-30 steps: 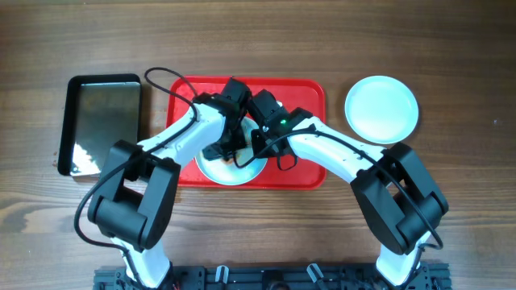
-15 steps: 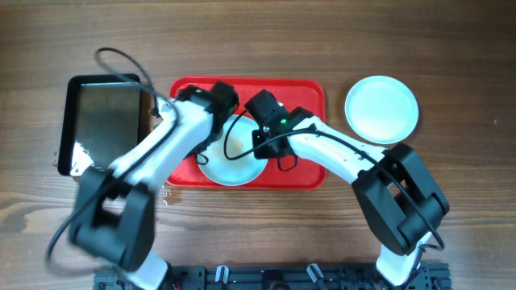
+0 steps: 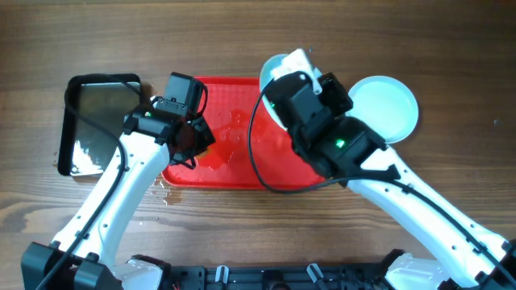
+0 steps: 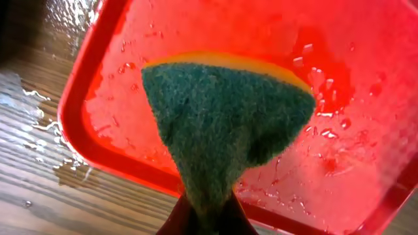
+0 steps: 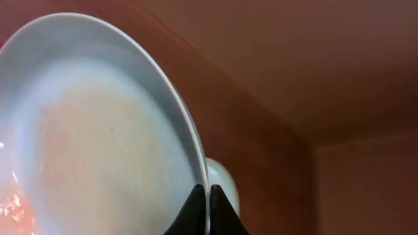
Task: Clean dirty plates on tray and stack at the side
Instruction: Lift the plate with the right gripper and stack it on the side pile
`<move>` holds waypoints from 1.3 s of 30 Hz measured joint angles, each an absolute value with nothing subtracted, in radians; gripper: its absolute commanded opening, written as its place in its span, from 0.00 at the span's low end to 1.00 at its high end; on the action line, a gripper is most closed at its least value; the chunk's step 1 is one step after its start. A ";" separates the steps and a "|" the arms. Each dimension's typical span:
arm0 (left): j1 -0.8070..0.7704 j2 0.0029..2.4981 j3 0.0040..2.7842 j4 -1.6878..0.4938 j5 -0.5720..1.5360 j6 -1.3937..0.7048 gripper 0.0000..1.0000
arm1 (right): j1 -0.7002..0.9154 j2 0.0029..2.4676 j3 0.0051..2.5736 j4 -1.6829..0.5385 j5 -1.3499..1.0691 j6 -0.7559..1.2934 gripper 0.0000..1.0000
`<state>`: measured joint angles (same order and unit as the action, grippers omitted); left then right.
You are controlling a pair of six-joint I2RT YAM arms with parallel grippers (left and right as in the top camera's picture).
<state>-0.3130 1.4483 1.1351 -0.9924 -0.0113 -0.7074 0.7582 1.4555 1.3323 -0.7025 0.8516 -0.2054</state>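
Where the left end effector (image 4: 204, 220) shows in its wrist cam, we see just two dark fingertips pinched tight on the narrow end of a sponge (image 4: 222, 124). The green scouring face points at the lens and a thin yellow layer runs along the far edge. The sponge hangs over the near-left corner of the red tray (image 4: 385, 72), whose floor is wet w/ droplets (image 4: 326, 134). We can't tell if the sponge touches the floor. Outside that corner, water (image 4: 36, 127) streaks the wooden worktop (image 3: 242, 32). From overhead, the left arm reaches in from the lower left, and a shiny black tray (image 3: 101, 121) sits just beside the red one on its left. The right end effector (image 5: 209, 207) is closed on the rim of a tilted plate (image 5: 98, 150), one finger on each side of the edge. The plate's pale inner face carries a faint orange-brown haze, esp. toward the left. Overhead, this plate is up in the air near the tray's far-right corner, mostly hidden by the arm & wrist housing. A second plate (image 3: 391, 109) lies flat on the worktop to the right of the tray, apart from it, w/ its left part covered by the right arm. Its visible face looks clean. We can't tell whether another plate lies under it.
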 measured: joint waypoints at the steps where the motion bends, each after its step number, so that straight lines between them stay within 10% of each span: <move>1: -0.313 1.448 1.132 -0.992 -0.005 -0.707 0.04 | 0.775 1.456 1.332 -0.701 0.875 -0.244 0.04; 11: -0.313 1.448 1.131 -0.992 0.007 -0.707 0.04 | 0.836 1.467 1.332 -0.620 1.191 -0.526 0.04; 21: -0.313 1.448 1.131 -0.991 0.010 -0.707 0.06 | 0.801 1.470 1.331 -0.722 0.955 -0.224 0.04; 32: -0.313 1.448 1.131 -0.989 0.010 -0.707 0.05 | -0.136 1.490 1.309 -0.774 0.089 0.094 0.05; 39: -0.313 1.448 1.131 -0.986 0.010 -0.707 0.06 | -0.213 1.719 1.309 -0.749 0.036 0.094 0.04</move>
